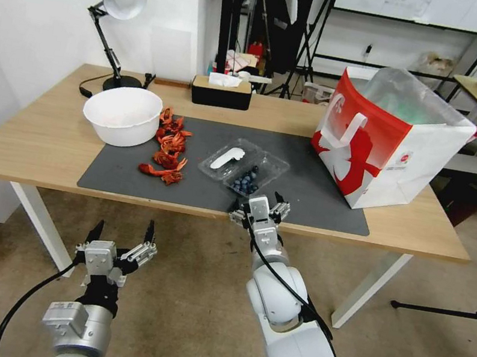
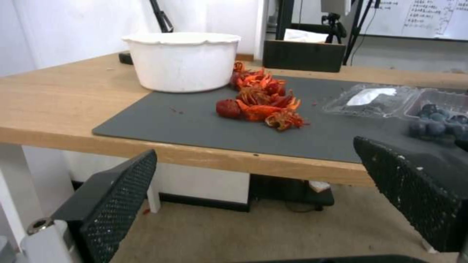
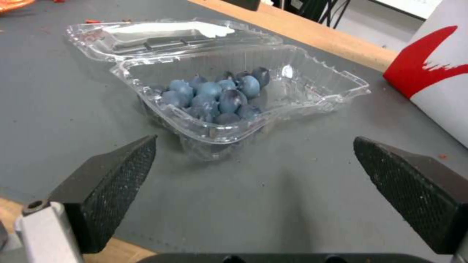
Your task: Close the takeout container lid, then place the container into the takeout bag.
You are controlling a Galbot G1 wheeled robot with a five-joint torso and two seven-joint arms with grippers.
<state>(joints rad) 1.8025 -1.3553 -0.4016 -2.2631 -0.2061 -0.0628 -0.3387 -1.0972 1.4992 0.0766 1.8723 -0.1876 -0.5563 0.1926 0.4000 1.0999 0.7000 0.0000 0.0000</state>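
The clear takeout container (image 1: 244, 167) (image 3: 234, 95) (image 2: 438, 109) lies open on the dark mat, dark blue berries in one half. Its lid (image 1: 228, 157) (image 3: 161, 36) (image 2: 373, 100), bearing a white sticker, lies flat beside that half. The red-and-white takeout bag (image 1: 388, 139) (image 3: 434, 69) stands open at the table's right, a plastic liner inside. My right gripper (image 1: 258, 205) (image 3: 253, 190) hangs open over the mat's front edge, just short of the berry half and touching nothing. Below the table's front edge, at the left, my left gripper (image 1: 123, 232) (image 2: 253, 197) is open and holds nothing.
A white bowl (image 1: 122, 115) (image 2: 182, 60) stands at the mat's left corner, with red crayfish shells (image 1: 169, 148) (image 2: 261, 100) beside it. A black tissue box (image 1: 221, 91) and a desk lamp (image 1: 114, 17) sit at the table's back. Bare floor lies in front of the table.
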